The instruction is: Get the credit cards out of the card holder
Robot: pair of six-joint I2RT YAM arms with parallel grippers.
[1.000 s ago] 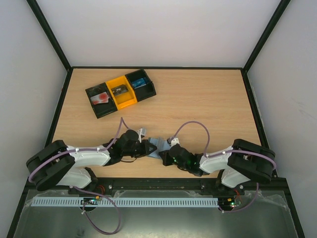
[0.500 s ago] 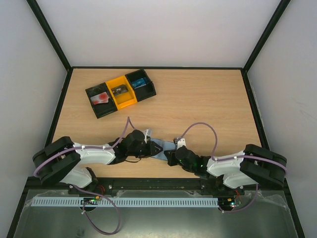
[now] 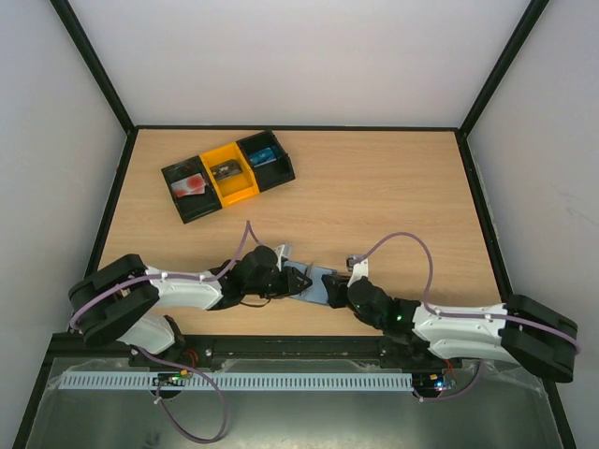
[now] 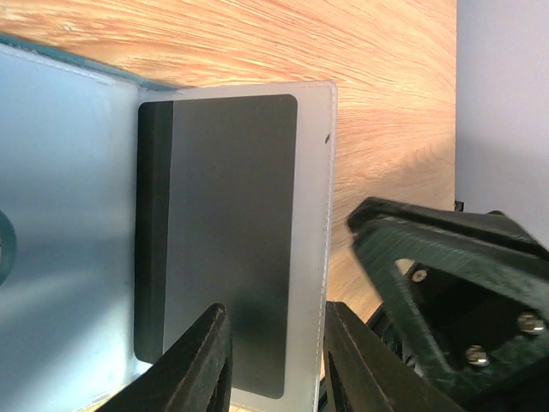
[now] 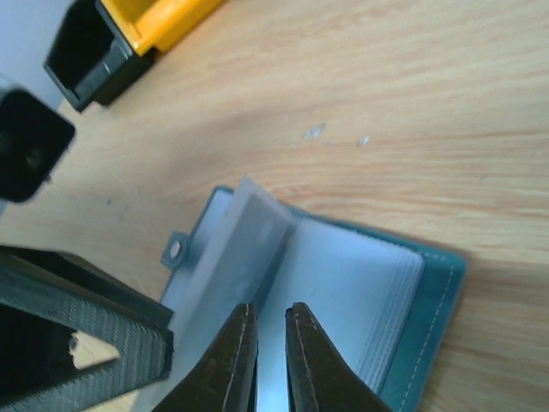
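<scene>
Extraction begins at 6 o'clock on the table (image 3: pixel 393 187): the right gripper (image 5: pixel 270 360) moves clear of a sleeve (image 5: pixel 249 249) of the card holder (image 3: pixel 314 281). The left gripper (image 4: pixel 274 369), parted astride the grey card (image 4: pixel 232 232), probably needs to clamp and pull next.

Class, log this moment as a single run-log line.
stage: card removal | left claw: open at grey card | right claw: empty, near card holder sleeve

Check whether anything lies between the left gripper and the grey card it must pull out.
Yes. The grey card sits inside a clear sleeve of the card holder, so the film covers it. The left gripper hangs open over one end of the sleeve; nothing else intervenes.
</scene>
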